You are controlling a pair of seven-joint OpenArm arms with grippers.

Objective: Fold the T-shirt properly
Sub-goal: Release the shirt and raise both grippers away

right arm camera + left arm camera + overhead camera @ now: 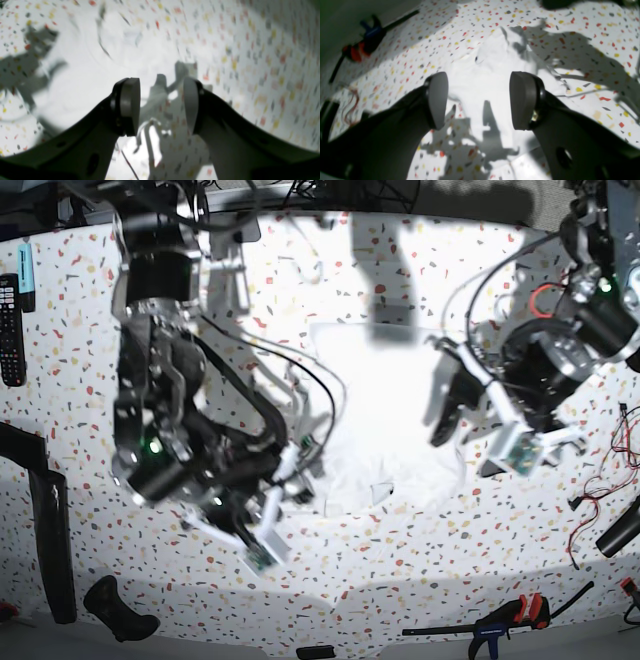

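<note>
White, wrinkled cloth T-shirt [385, 430] on speckled tabletop [80, 430]; left gripper [478, 100] and right gripper [161, 102] spread apart, empty: best pinch edges squarely.

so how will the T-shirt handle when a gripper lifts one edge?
Probably floppy: the T-shirt lies creased and bunched on the table. It will likely drape and drag instead of lifting whole. It looks thin and light, so a pinch may slip.

No legible text, label, brand or number — all views.

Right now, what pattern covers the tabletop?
White tabletop with red, yellow and grey flecks; clearest in left wrist view.
</note>
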